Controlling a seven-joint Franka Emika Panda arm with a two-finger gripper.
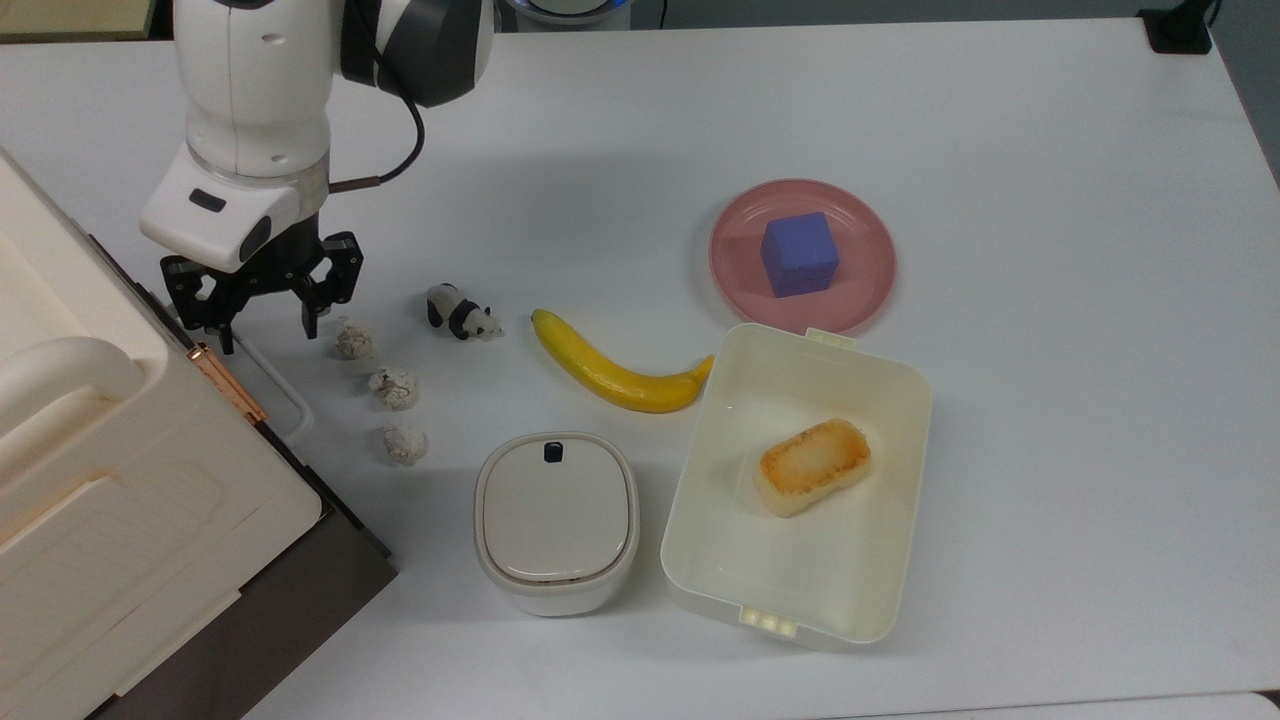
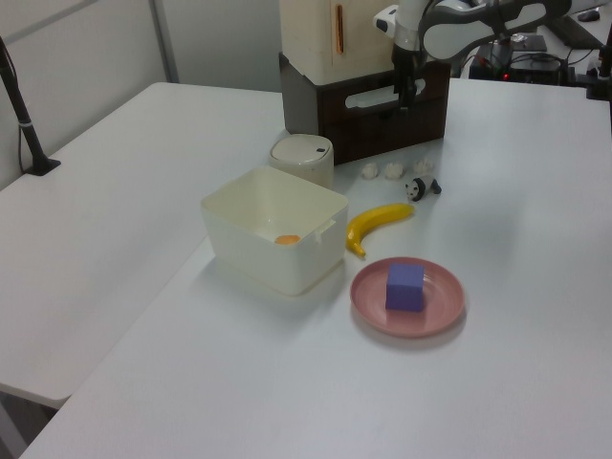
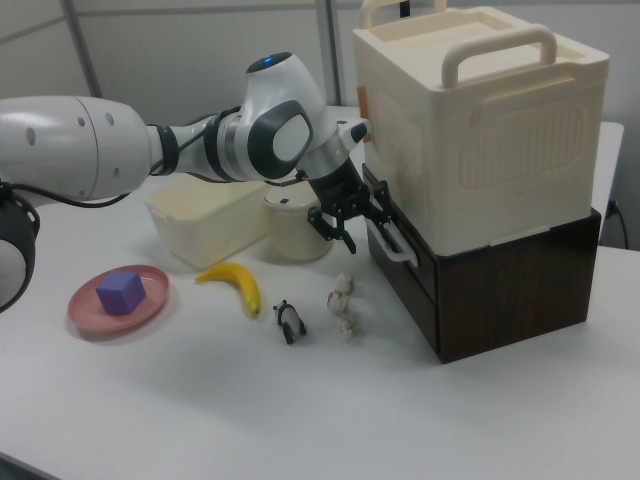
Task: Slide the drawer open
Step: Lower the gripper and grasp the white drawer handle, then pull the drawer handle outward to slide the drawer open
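Hanging with its two fingers spread apart, the claw sits right by the white handle so it can grab it and pull. Nothing is held yet. The drawer is shut inside the dark brown box at the top view's left, under a big cream case. Three little lumps lie near on the desk, where the drawer may bump them.
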